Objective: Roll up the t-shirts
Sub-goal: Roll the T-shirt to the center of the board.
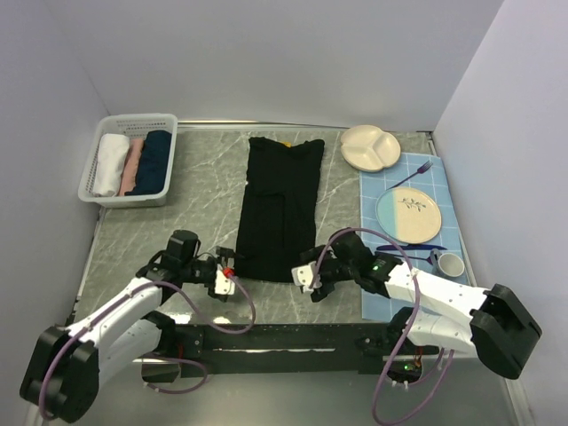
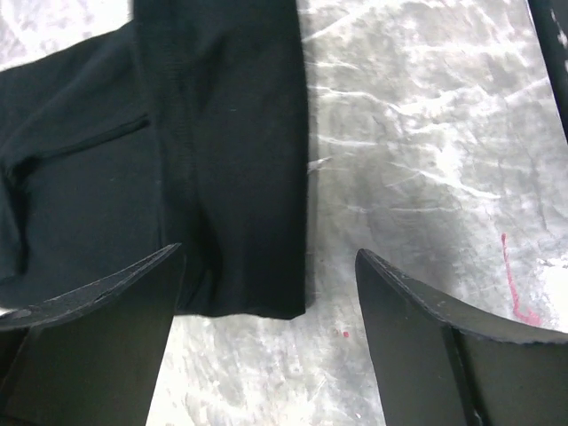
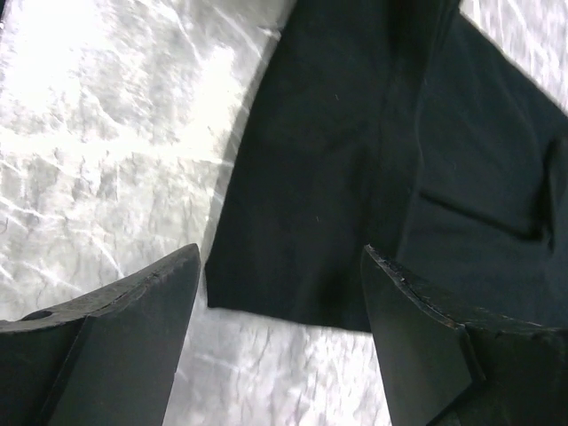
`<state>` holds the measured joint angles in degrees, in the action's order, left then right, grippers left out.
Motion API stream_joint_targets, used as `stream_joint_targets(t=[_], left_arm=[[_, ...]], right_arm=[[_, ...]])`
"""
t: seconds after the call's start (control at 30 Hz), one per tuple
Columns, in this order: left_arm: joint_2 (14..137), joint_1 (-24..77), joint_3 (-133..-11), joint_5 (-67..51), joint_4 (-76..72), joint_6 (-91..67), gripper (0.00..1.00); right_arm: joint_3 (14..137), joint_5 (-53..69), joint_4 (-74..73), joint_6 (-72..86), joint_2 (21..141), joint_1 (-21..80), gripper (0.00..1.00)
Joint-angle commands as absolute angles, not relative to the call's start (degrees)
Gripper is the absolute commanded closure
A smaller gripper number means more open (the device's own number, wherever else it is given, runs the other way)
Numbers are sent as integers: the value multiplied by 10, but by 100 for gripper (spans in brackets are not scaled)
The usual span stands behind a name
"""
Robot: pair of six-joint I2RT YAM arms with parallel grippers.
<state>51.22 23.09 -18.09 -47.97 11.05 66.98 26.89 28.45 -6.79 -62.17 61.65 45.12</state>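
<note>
A black t-shirt (image 1: pixel 280 204) lies folded into a long strip down the middle of the marble table, its near hem towards the arms. My left gripper (image 1: pixel 227 277) hovers open just off the strip's near left corner (image 2: pixel 266 302), nothing between its fingers (image 2: pixel 115 328). On the other side my right gripper (image 1: pixel 308 280) stands open at the near right corner (image 3: pixel 266 293), also empty. Both wrist views show the black cloth (image 3: pixel 355 160) flat on the table, apart from the fingers (image 3: pixel 426 337). A small yellow mark (image 1: pixel 287 140) peeks out at the far end.
A white basket (image 1: pixel 99 197) with rolled white, pink and navy cloths sits at the far left. On the right, a blue mat (image 1: pixel 444 197) carries a plate (image 1: pixel 406 213), fork (image 1: pixel 419 170), and cup (image 1: pixel 450 264). A divided cream dish (image 1: pixel 371 146) lies behind it.
</note>
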Motion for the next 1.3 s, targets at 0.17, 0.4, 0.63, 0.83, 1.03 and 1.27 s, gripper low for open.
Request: stream_joint_targets(t=[0.17, 0.4, 0.63, 0.83, 1.03, 1.27], left_arm=[[569, 239, -176, -499, 65, 809, 22], [595, 287, -182, -439, 94, 846, 33], [622, 352, -142, -342, 5, 737, 39], [633, 414, -111, -253, -121, 632, 38], [614, 417, -106, -219, -115, 641, 32], [604, 415, -127, -202, -41, 643, 33]], right_arm=[[236, 324, -23, -663, 604, 464, 20], [270, 301, -59, -681, 652, 473, 26], [258, 259, -41, -693, 668, 502, 28], [257, 200, -2, -678, 705, 512, 33], [287, 144, 11, -667, 767, 513, 41], [301, 124, 33, -624, 781, 513, 57]])
